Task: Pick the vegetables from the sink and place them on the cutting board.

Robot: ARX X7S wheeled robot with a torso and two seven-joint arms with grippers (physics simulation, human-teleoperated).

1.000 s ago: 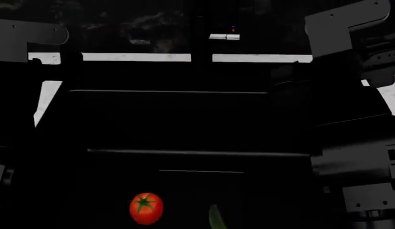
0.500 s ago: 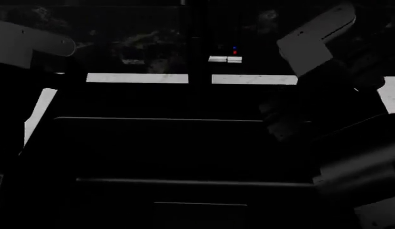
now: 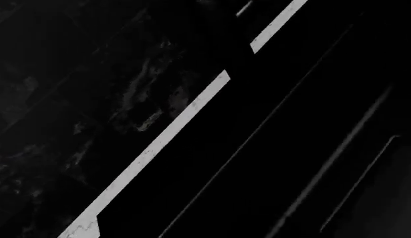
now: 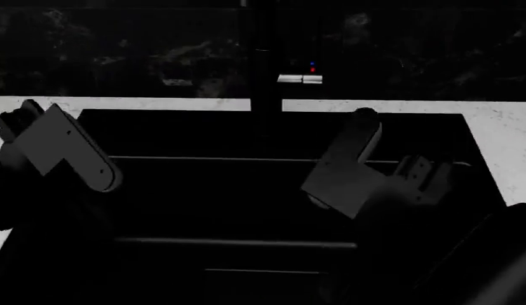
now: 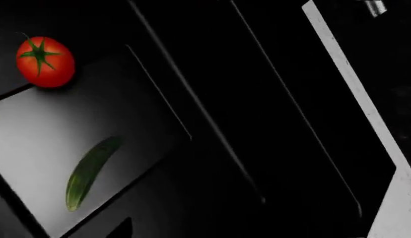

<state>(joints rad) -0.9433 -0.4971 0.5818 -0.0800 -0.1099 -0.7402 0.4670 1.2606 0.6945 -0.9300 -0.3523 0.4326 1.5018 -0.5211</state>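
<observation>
The red tomato (image 5: 45, 61) with its green stem and the slim dark green cucumber (image 5: 90, 172) lie apart on the floor of the black sink (image 4: 272, 136), seen only in the right wrist view. Neither is in the head view. My right arm (image 4: 352, 168) hangs over the right half of the basin, well above both vegetables. My left arm (image 4: 68, 155) is over the sink's left edge. Neither wrist view shows clear fingers, but in the head view both grey grippers are in sight. The cutting board is out of view.
The black faucet (image 4: 265, 57) stands at the middle of the sink's back edge. White marble counter (image 4: 500, 136) runs behind and to the right of the sink and shows as a strip in the left wrist view (image 3: 159, 148). A dark wall lies behind.
The head view has tilted up, so the tomato and cucumber have dropped out of it. Both arms have come down and inward over the sink.
</observation>
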